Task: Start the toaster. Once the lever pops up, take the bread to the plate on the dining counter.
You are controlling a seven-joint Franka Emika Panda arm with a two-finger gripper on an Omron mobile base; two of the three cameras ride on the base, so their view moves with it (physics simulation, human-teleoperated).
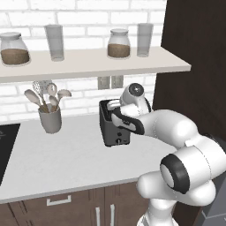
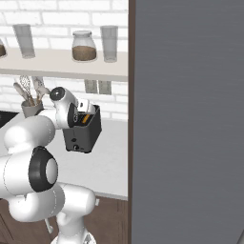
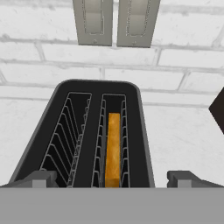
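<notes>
Left base view first: a pale tabletop [image 1: 57, 154] runs along a white brick wall, brown handled cabinets [image 1: 66, 207] beneath it, a black cooktop [image 1: 6, 145] cut off at the left edge. A shelf [image 1: 88, 64] above carries two jars with brown contents and two clear glasses. A grey utensil cup [image 1: 50, 119] holds spoons and a whisk. The toaster [image 1: 112, 132] stands on the tabletop below the wall outlets [image 1: 110, 82], and the arm's wrist covers its right side and much of its top, so the slots are hard to read here.

Over to the right base view: a tall dark panel [image 2: 190, 119] takes the whole right half. Here the toaster [image 2: 86, 131] shows its narrow front with the small knob low down, and a sliver of orange bread [image 2: 85, 119] peeks in the top, just beside the wrist. The utensil cup [image 2: 31, 108] is half hidden behind the arm.

Now the hand view, looking down into the slots: the bread [image 3: 113, 148] stands on edge in the right slot, sunk among the wire guides; the left slot is bare. The hand [image 3: 112, 178] hovers above the toaster's [image 3: 146, 144] near end, fingers spread wide, one tip on each side, gripping nothing. The lever is cut off below the frame.
</notes>
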